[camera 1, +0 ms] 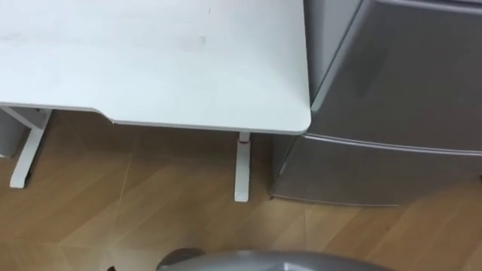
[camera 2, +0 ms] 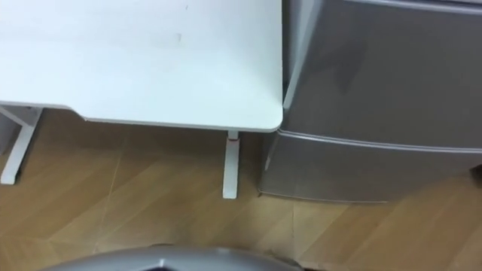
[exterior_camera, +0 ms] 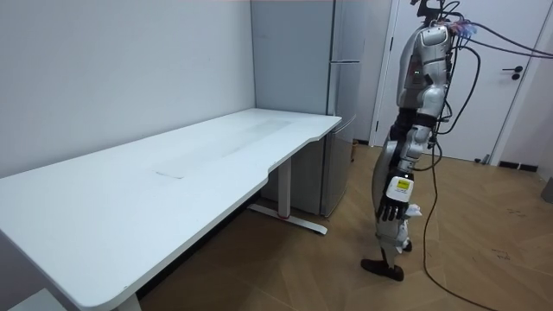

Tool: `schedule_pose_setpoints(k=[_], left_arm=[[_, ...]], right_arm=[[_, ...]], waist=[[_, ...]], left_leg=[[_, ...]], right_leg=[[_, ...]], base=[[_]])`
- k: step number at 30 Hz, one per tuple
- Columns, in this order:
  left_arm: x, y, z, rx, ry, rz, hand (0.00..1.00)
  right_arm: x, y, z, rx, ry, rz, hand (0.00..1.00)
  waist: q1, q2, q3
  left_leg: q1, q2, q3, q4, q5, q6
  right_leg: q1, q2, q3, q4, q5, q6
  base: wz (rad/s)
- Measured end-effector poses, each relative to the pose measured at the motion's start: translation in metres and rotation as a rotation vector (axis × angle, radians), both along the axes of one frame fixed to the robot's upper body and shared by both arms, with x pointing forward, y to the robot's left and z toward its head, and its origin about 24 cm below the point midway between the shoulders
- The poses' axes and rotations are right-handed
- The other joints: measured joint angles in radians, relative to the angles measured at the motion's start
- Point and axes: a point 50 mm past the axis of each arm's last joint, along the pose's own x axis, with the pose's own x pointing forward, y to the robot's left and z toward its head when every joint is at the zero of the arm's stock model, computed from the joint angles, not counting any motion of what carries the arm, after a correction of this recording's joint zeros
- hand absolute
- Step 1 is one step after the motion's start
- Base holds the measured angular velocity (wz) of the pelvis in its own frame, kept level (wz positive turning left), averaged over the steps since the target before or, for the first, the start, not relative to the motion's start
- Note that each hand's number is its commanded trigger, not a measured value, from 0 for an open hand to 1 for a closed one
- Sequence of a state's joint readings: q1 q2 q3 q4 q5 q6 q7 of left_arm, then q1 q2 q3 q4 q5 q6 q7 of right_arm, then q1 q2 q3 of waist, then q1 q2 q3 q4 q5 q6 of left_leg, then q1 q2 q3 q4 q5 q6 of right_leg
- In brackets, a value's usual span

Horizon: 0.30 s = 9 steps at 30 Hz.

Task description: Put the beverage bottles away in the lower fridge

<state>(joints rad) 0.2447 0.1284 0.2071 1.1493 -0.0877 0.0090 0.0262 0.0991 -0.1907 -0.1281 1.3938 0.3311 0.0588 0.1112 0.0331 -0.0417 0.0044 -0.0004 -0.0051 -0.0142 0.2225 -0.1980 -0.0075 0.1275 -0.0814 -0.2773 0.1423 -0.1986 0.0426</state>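
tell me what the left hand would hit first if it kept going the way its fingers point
Probably the wooden floor: the left hand hangs at the robot's side, fingers pointing down, and nothing shows in between, though depth is unclear.

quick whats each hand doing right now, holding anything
left hand: open, hangs at the robot's side, holding nothing
right hand: cannot be told

Looking down, I have the table (camera 1: 151,60) on my left and the fridge (camera 1: 399,90) just beside its right edge, with its lower door (camera 1: 369,173) beneath the upper one. A table leg (camera 1: 242,167) stands under the table's near right corner, on the floor (camera 1: 113,218) before me.
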Motion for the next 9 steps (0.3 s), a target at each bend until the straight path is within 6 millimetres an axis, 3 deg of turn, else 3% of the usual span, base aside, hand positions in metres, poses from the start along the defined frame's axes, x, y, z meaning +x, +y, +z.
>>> schedule_pose_setpoints(k=[9], left_arm=[[0.0032, -0.0014, -0.0008, -0.040, -0.002, -0.011, 0.00]], right_arm=[[0.0056, -0.0036, 0.0011, -0.020, -0.011, 0.041, 0.00]], waist=[[-0.001, 0.014, 0.0026]], left_leg=[[-0.008, 0.012, 0.010, 0.014, -0.007, -0.005]], right_leg=[[-0.008, 0.008, 0.006, 0.008, 0.003, -0.004]], base=[[-0.04]])
